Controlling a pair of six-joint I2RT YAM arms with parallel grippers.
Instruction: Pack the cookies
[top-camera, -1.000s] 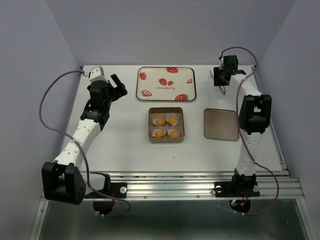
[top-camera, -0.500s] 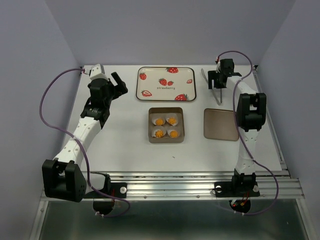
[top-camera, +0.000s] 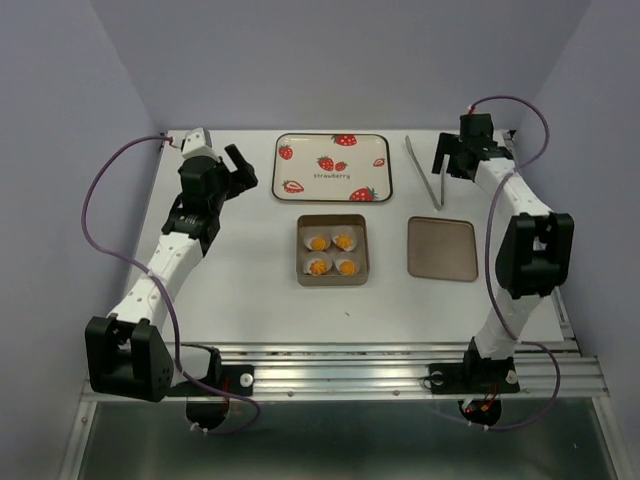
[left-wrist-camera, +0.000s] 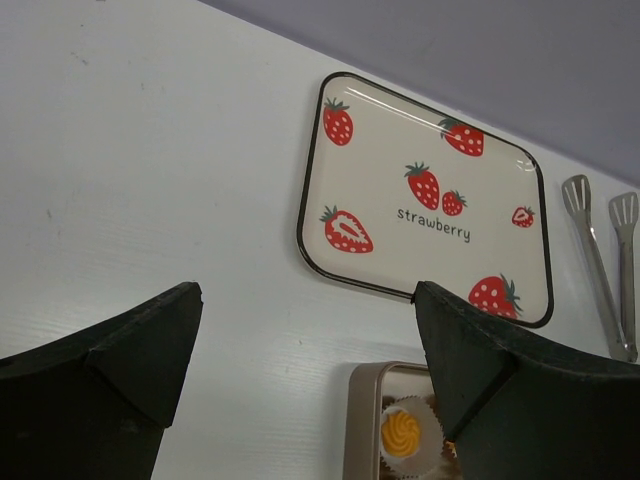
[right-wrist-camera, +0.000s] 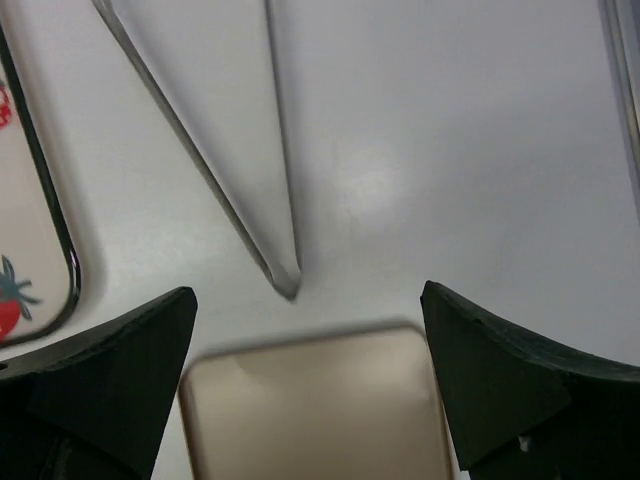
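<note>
Centrally, the four cookies (top-camera: 332, 254) sit two by two inside the open tin (top-camera: 301, 250), mid-desk (top-camera: 250, 290), with bare surface on its left and near sides. The tray (top-camera: 310, 150) lies just beyond the tin's far edge, apart from it. The lid (top-camera: 441, 248) lies flat to the tin's right, a strip of desk between them. The tongs (top-camera: 424, 172) lie between the tray's right edge and the right arm (top-camera: 505, 185), near the far right corner. Left jaws: spread wide, holding nothing, hovering above the desk left of the tray; one cookie shows low in the left wrist view. Right jaws: spread wide, empty, above the tongs' joined end and the lid's far edge, touching neither.
</note>
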